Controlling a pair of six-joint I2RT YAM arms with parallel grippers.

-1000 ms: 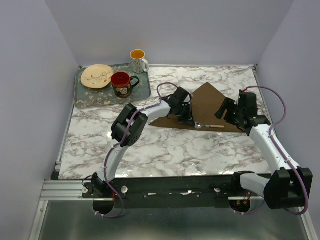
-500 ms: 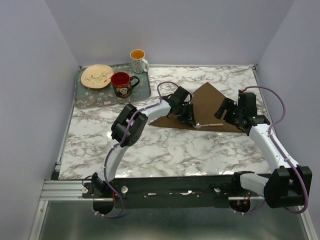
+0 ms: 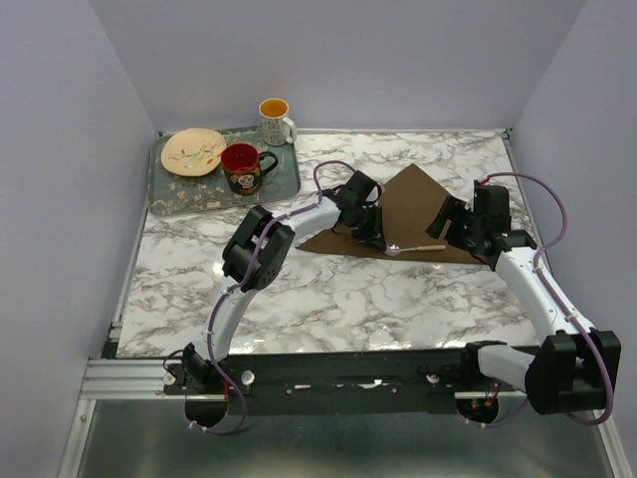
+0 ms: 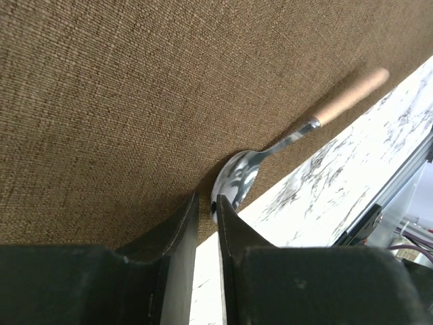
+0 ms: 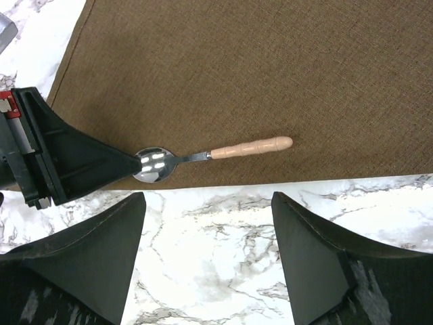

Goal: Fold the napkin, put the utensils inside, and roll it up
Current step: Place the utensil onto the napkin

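The dark brown napkin (image 3: 413, 204) lies folded in a triangle on the marble table, and fills the left wrist view (image 4: 135, 101) and the top of the right wrist view (image 5: 237, 74). The spoon (image 3: 418, 248) lies along its near edge, bowl to the left (image 5: 154, 164), pale handle to the right (image 4: 348, 101). My left gripper (image 3: 378, 242) is nearly shut with nothing between the jaws (image 4: 206, 203); its tip touches the spoon bowl. My right gripper (image 3: 453, 224) is open and empty (image 5: 206, 198), hovering over the table just in front of the spoon.
A grey tray (image 3: 164, 199) at the back left holds a plate (image 3: 194, 151) and a red mug (image 3: 242, 167). A white mug (image 3: 275, 119) stands behind it. Walls close the back and both sides.
The left gripper has edged slightly toward the back, and the spoon bowl has shifted a little with it. The right arm has barely moved.
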